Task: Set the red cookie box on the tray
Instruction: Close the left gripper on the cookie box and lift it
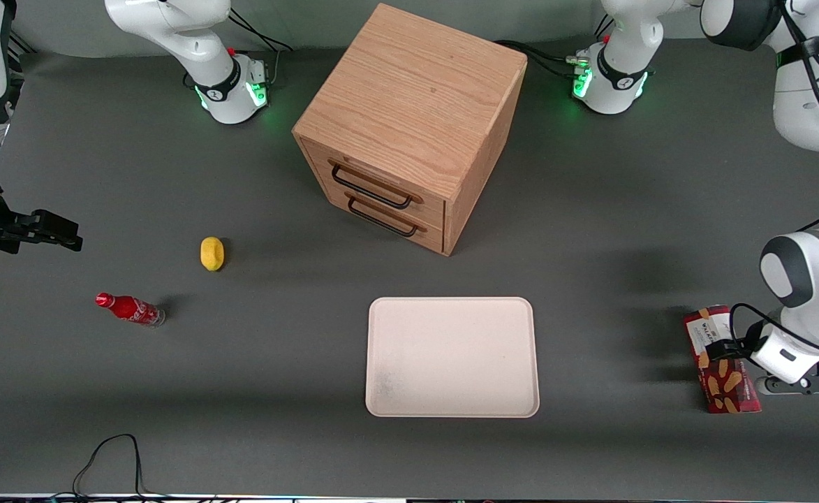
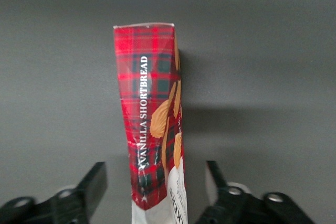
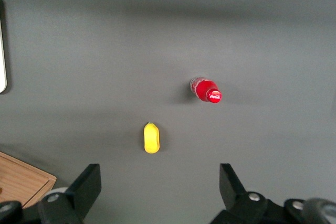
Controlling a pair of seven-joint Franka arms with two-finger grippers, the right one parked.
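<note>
Tray (image 1: 409, 391): nearest the front camera – flat, cream-white, bare, on the tabletop (image 1: 255, 391) in front of the wooden drawer cabinet (image 1: 409, 133).
Cookie box (image 1: 720, 360): lying on the tabletop well toward the working arm's end, well apart from the tray and about as near the camera as it.
Tool (image 1: 720, 347): low over the box, fingers (image 2: 93, 184) spread open, one on each long side, with gaps showing in the wrist view – nothing gripped yet.
Long axis: runs roughly nearer-to-farther from the front camera, slightly tilted; white label end farther, cookie pictures nearer.
Facing: seems to rest on a narrow side, so it stands thin and tall between the fingers.
Risk – tipping: the box sits closer to one finger, so that finger would likely touch first and could push it over or turn it.
Risk – swinging: the grip looks set near the label end rather than the middle, so the longer end may droop during the carry.
Risk – placement: a drooping end could catch the tray's low rim.
</note>
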